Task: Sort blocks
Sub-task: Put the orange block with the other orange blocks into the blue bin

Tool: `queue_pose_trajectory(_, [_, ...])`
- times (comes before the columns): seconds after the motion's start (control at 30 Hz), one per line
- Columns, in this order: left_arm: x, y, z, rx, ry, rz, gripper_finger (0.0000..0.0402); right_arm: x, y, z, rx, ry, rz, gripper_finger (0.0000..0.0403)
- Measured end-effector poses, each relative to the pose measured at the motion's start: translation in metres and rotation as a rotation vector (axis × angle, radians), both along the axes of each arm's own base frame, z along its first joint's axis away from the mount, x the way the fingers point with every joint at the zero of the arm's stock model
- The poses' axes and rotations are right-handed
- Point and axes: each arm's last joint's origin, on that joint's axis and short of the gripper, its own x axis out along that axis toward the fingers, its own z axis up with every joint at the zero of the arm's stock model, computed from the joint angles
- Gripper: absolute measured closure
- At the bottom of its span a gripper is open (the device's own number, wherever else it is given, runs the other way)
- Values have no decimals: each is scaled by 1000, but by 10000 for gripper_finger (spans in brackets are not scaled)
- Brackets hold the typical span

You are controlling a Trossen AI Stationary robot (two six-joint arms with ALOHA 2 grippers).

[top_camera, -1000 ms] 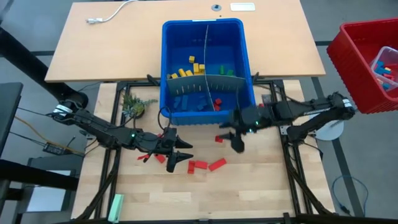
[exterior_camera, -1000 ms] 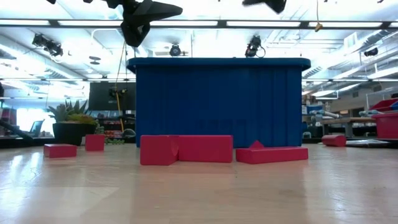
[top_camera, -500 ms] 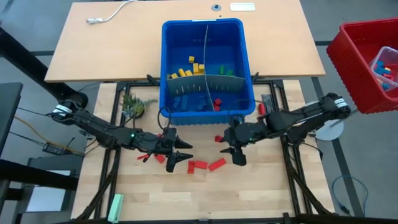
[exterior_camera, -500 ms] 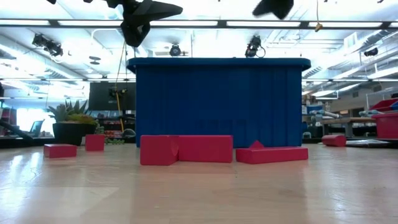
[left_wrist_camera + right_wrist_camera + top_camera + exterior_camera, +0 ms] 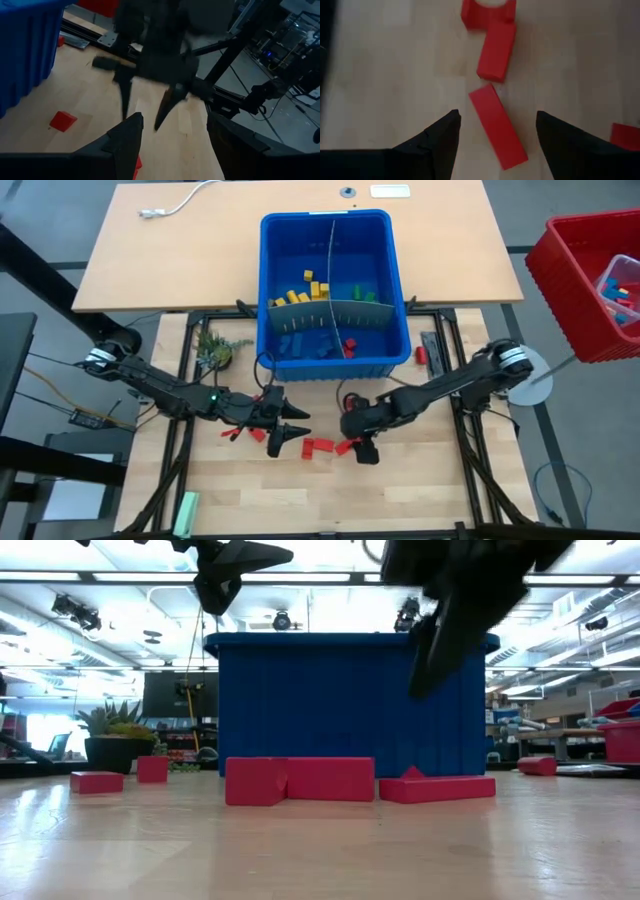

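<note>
1. The right gripper (image 5: 358, 442) hangs with jaws spread wide and empty over a red block (image 5: 498, 126) lying flat on the wooden tabletop, toward its front edge, before the blue bin (image 5: 335, 365).
2. This block looks light, rigid and smooth; pinching its two long sides at the middle seems safest.
3. Its long axis runs slantwise, at a clear angle to a second red block (image 5: 496, 50) just off its end.
4. The left gripper (image 5: 290, 432), open and empty, waits nearby.

One blue bin (image 5: 335, 240), one potted plant (image 5: 215, 350), two pincers, dozens of blocks (image 5: 320, 446).
</note>
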Motion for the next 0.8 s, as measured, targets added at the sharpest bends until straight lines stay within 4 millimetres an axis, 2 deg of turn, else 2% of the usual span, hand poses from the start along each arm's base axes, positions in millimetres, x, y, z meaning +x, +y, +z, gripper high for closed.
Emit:
queue_pose_trajectory(0.17, [0,0,0,1,2,0,169,12,4,-39,-54,86,76,138])
queue_pose_trajectory(0.33, [0,0,0,5,3,-1,169,17,6,-69,-105,173,124,144])
queue_pose_trajectory(0.47, [0,0,-1,19,8,-3,169,19,6,-76,-138,186,132,159])
queue_pose_trajectory(0.57, [0,0,-1,29,9,-5,169,18,5,-74,-139,181,130,178])
queue_pose_trajectory(0.8, [0,0,-1,29,8,-5,169,17,4,-70,-171,172,118,268])
